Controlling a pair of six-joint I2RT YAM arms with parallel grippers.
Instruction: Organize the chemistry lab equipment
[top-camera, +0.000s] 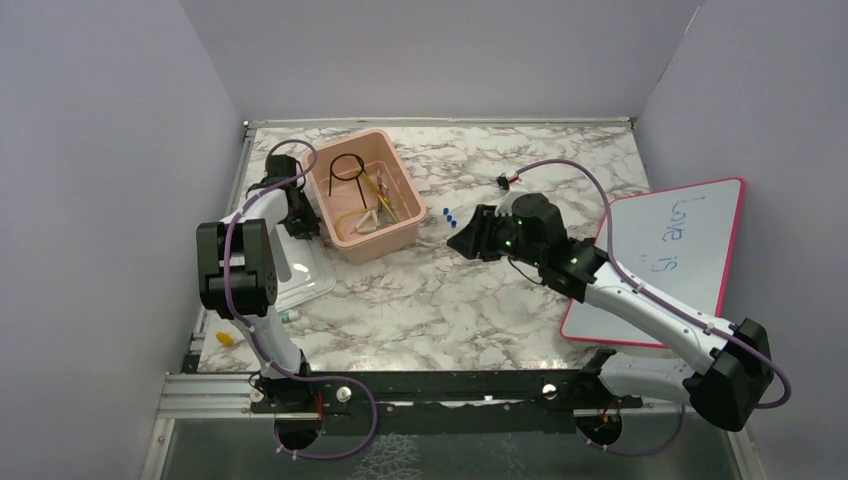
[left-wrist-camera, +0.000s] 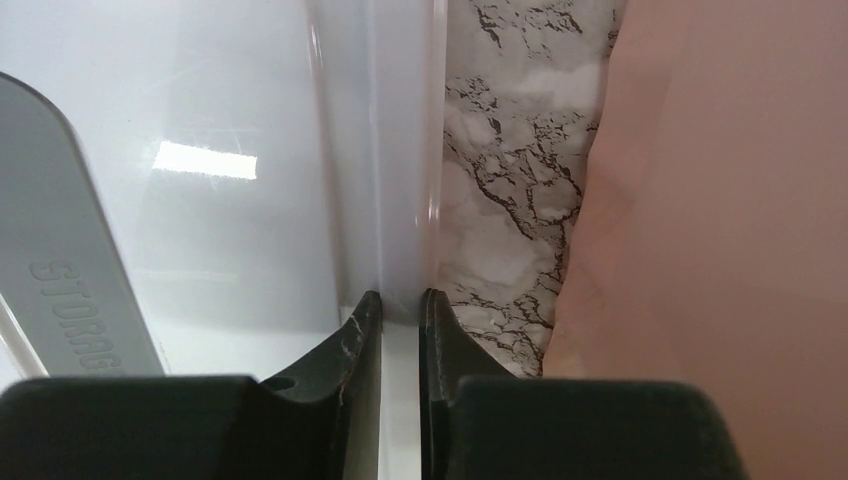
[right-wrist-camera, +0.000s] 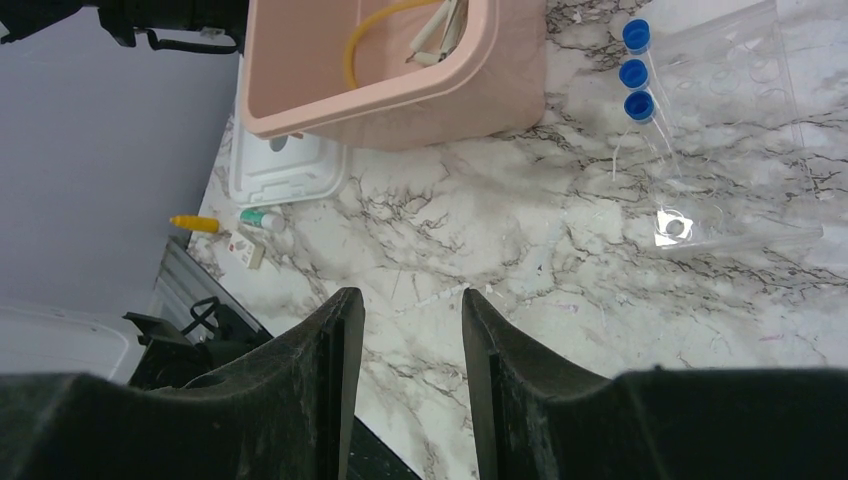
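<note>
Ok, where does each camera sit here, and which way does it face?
Top external: above and behind the arms, looking down on the marble table; both arms show, bases nearest.
Left wrist: on the left arm, looking along the left gripper, shut on the rim of the white lid; its fingers show.
Right wrist: on the right arm, looking past the open right gripper toward the pink tub and blue-capped tubes.
Shared: all three show the pink tub.
</note>
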